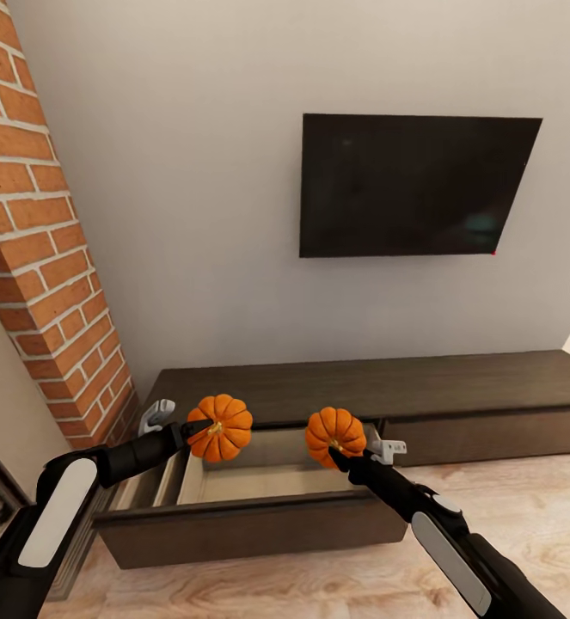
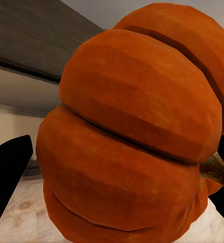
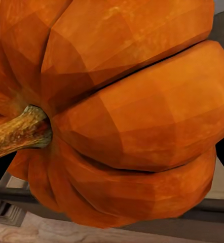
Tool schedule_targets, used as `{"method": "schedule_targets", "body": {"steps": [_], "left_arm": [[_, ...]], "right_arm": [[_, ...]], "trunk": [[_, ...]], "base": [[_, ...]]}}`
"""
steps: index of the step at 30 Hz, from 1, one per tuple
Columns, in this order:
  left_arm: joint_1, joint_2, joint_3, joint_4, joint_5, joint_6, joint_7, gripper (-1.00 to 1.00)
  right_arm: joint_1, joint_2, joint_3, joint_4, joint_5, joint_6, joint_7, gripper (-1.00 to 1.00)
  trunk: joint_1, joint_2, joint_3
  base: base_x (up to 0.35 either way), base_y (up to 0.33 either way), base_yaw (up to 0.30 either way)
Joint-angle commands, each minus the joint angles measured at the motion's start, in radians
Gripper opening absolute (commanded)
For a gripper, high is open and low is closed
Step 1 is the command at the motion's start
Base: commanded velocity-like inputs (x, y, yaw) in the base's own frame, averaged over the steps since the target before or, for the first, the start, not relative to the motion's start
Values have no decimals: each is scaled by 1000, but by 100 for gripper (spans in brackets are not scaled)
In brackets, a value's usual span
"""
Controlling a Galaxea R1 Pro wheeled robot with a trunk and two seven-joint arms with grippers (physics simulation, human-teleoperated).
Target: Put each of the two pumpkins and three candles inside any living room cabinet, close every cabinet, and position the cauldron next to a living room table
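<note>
Both arms reach forward from the bottom of the head view, each carrying a pumpkin over the open drawer point(image 1: 259, 486) of the cabinet point(image 1: 456, 391). On the left, the left gripper point(image 1: 200, 427) grips the left pumpkin point(image 1: 221, 427) by its side, jaws clenched on it; in the left wrist view the orange ribs point(image 2: 137, 136) bulge between dark fingers point(image 2: 8, 177), the brown stem off to one edge. Over on the right, the right gripper point(image 1: 340, 454) grasps the right pumpkin point(image 1: 336, 435) from below, jaws closed on it; the right wrist view shows its ribs point(image 3: 132, 111) and woody stem point(image 3: 18, 131) very close.

That drawer is pulled well out, its pale wood inside showing, with the left pumpkin above its rear left part and the right pumpkin above its rear right corner. Above the long dark cabinet a black television point(image 1: 413, 185) hangs on the grey wall point(image 1: 190, 215). Red brickwork point(image 1: 52, 258) rises at the left, and light wood flooring point(image 1: 534, 507) runs in front.
</note>
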Motion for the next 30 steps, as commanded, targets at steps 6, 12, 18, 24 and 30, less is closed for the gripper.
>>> {"method": "schedule_targets", "body": {"steps": [6,12,18,24,30], "left_arm": [[-1,0,2,0,-3,5,-7,-100],[0,0,2,2,-9,5,-1,-100],[-7,-3,0,4,-13,3,145,-100],[-152,-32,-31,141,-23,-5,348,-100],[-235,-176,-104,250,-254,-35,396,-100]], "right_arm": [[-1,-1,0,0,-9,3,-1,-100],[-1,7,-4,12,-13,-12,-34,-100],[-139,196,-4,19,-12,87,-367,-100],[-324,295,-1,144,-13,219,-405,-100],[-371,316,0,260,-13,221,-406,-100]], "trunk": [[0,-1,-1],[0,-1,-1],[0,-1,-1],[0,-1,-1],[0,-1,-1]], "base": [[27,0,0],[1,0,0],[0,0,0],[0,0,0],[0,0,0]]}}
